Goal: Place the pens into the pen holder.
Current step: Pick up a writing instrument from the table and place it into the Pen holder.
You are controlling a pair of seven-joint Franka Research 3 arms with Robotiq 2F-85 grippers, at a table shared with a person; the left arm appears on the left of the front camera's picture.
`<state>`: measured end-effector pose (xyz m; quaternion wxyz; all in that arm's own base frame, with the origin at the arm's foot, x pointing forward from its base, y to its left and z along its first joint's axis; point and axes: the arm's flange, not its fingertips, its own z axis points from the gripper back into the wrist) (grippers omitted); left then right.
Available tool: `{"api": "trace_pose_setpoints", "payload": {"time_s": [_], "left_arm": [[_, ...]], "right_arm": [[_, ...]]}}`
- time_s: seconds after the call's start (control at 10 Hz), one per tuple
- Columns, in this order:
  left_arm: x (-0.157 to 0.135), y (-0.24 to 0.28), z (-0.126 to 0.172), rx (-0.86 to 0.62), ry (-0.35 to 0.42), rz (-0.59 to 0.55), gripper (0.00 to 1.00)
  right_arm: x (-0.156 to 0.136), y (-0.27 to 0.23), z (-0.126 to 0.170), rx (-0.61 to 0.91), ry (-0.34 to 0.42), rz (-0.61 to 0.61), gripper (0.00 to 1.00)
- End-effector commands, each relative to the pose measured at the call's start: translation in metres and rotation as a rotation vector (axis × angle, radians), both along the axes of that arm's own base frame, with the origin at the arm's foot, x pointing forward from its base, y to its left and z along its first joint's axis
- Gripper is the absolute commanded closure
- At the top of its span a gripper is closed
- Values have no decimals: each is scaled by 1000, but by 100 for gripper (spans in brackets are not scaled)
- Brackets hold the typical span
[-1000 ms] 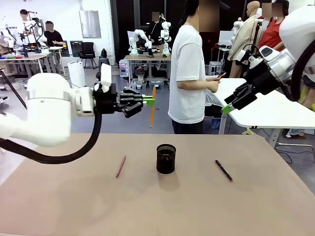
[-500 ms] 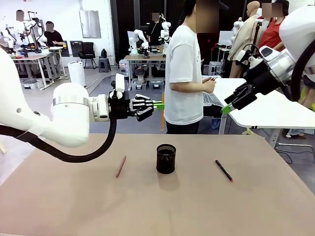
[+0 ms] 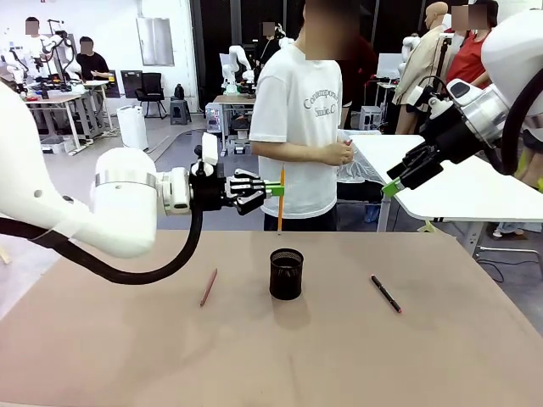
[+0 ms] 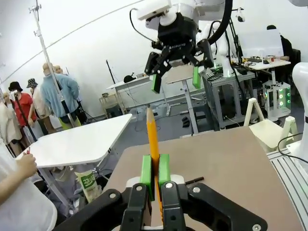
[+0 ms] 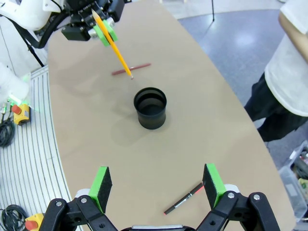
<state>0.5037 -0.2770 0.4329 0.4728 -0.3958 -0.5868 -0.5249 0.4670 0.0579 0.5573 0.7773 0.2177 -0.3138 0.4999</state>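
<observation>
My left gripper (image 3: 274,190) is shut on the yellow-orange pen (image 3: 280,200), which hangs upright in the air just above the black mesh pen holder (image 3: 287,273). The left wrist view shows that pen (image 4: 152,137) pinched between the green pads (image 4: 147,170). In the right wrist view the same pen (image 5: 113,42) slants above and to the left of the holder (image 5: 150,108). The reddish-brown pen (image 3: 208,287) lies on the table left of the holder. The black pen with a red tip (image 3: 385,293) lies to its right. My right gripper (image 3: 394,181) hangs open high at the right, with nothing between its fingers (image 5: 103,185).
A person in a white T-shirt (image 3: 303,127) stands at the far edge of the brown table (image 3: 271,356), hands held together at the waist. A white side table (image 3: 458,191) stands at the back right, under my right arm.
My left gripper carried the yellow-orange pen to the right until it came above the pen holder. The person shifted left and turned. My right arm held still.
</observation>
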Motion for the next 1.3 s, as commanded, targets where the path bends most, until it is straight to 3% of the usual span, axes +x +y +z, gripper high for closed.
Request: {"api": "trace_pose_setpoints", "payload": {"time_s": [0.0,0.4,1.2], "left_arm": [[10,-4,-1,-24,27,31,100],[7,36,-2,-43,125,56,100],[-13,150,13,72,164,220,100]], "right_arm": [[0,0,1,5,2,1,0],[0,0,1,5,2,1,0],[0,0,1,5,2,1,0]]}}
